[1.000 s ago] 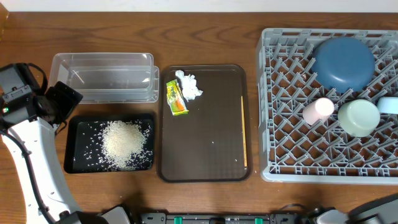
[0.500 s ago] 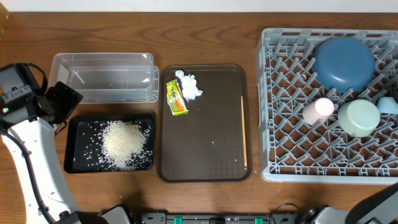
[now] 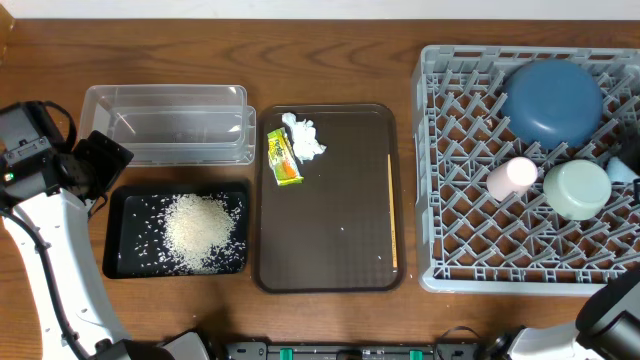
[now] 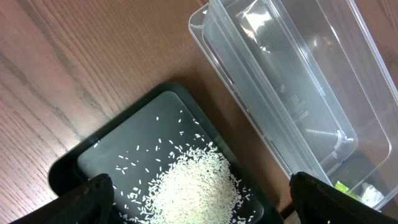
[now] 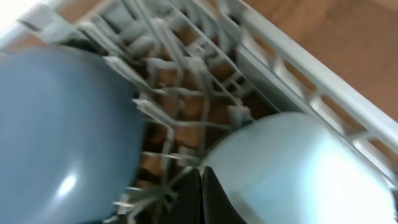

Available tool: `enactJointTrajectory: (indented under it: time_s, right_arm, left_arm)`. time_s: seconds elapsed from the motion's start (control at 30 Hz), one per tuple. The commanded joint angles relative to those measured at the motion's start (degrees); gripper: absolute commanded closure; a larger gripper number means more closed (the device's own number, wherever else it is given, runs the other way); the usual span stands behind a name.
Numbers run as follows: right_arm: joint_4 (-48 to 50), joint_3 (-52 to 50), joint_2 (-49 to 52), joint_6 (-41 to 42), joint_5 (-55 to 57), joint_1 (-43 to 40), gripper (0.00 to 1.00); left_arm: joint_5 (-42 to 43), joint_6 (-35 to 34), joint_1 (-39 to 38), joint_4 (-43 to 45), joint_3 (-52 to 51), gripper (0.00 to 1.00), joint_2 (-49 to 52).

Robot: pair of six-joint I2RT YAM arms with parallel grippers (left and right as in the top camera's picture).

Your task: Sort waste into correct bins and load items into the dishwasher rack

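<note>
From my station, the left claw (image 4: 200, 186) hangs spread wide with nothing between its fingers (image 4: 87, 194). It is above the black tray (image 3: 125, 258), just beside the clear tub (image 3: 165, 125). The rice (image 3: 200, 232) lies heaped in the middle of that black tray, with stray grains scattered around the heap. The clear tub sits right behind the tray on the tabletop (image 3: 330, 60), their long sides nearly touching.

To the right of both I see the brown serving tray (image 3: 330, 240). The crumpled tissue (image 3: 305, 138) and the snack wrapper (image 3: 283, 157) lie side by side in its far left corner. The wooden stick (image 3: 392, 210) lies along its right edge.

The grey rack (image 3: 470, 230) fills the right end of the tabletop. The blue dish (image 3: 552, 102) rests in its far part. The pink cup (image 3: 512, 177) lies on its side just left of the mint-green bowl (image 3: 577, 188). The pale blue bowl (image 5: 298, 168) sits at the rack's right edge, close to the blue dish, and is partly covered from above by my right arm.

The right wrist feed is blurred. The right claw (image 5: 202, 190) shows as two dark fingers drawn close together, with only a sliver between them, right at the rim of the pale blue bowl. I cannot tell whether they are pinching that rim or merely sitting against it
</note>
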Motion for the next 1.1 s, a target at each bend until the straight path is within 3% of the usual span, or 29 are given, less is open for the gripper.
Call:
enactJointTrajectory:
  time_s: [0.0, 0.3, 0.63, 1.07]
  right_arm:
    - [-0.85, 0.98, -0.13, -1.38, 5.14, 0.28, 0.99]
    - [-7.21, 2.34, -1.97, -1.05, 14.14, 0.15, 0.99]
    - [-15.08, 5.90, -7.65, 1.07, 14.69, 0.07, 0.99]
    - [-11.98, 5.81, -4.94, -1.38, 12.04, -0.04, 0.98]
  left_arm:
    - [-0.28, -0.33, 0.24, -0.04, -0.28, 0.07, 0.26]
    - [-0.28, -0.33, 0.24, -0.02, -0.28, 0.07, 0.26]
    - [-0.31, -0.33, 0.22, -0.04, -0.28, 0.07, 0.26]
    - [-0.28, -0.33, 0.24, -0.04, -0.28, 0.07, 0.26]
